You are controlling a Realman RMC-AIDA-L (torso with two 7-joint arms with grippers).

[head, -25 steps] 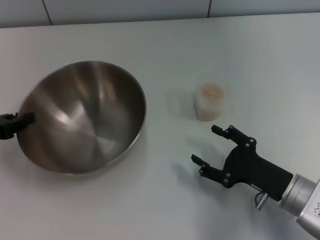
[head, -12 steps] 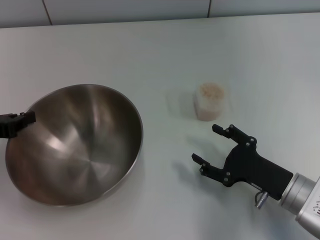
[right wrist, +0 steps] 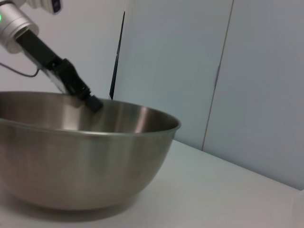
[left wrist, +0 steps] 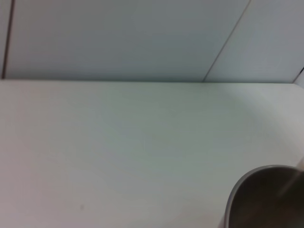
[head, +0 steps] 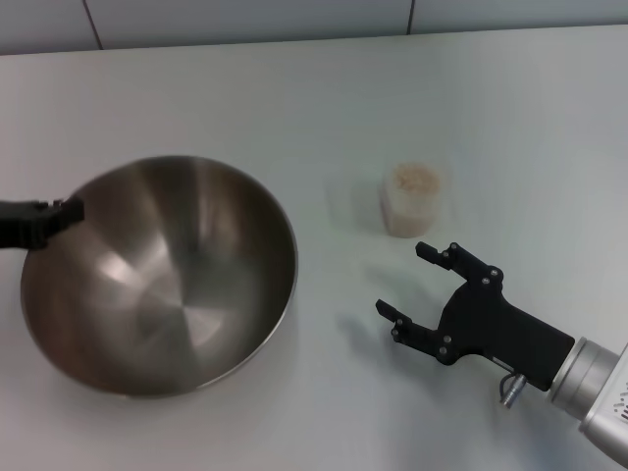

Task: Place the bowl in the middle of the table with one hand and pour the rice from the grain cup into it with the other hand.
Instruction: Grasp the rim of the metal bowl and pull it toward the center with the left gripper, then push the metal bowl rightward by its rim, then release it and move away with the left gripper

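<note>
The big steel bowl [head: 157,275] sits on the left part of the white table [head: 294,98]. My left gripper [head: 61,214] is shut on the bowl's left rim. The right wrist view shows that same grip, the left gripper [right wrist: 88,97] on the far rim of the bowl [right wrist: 80,156]. A curve of the bowl [left wrist: 266,199] fills a corner of the left wrist view. The small clear grain cup [head: 412,201] stands upright right of centre, with rice [head: 414,179] up to its top. My right gripper [head: 402,281] hovers open just in front of the cup, touching nothing.
A tiled wall [head: 245,20] runs along the table's far edge. Bare tabletop lies between the bowl and the cup.
The left gripper has brought the bowl nearer, then a little to the right, and the bowl has gone from tilted to nearly level. The right gripper and the cup have not moved.
</note>
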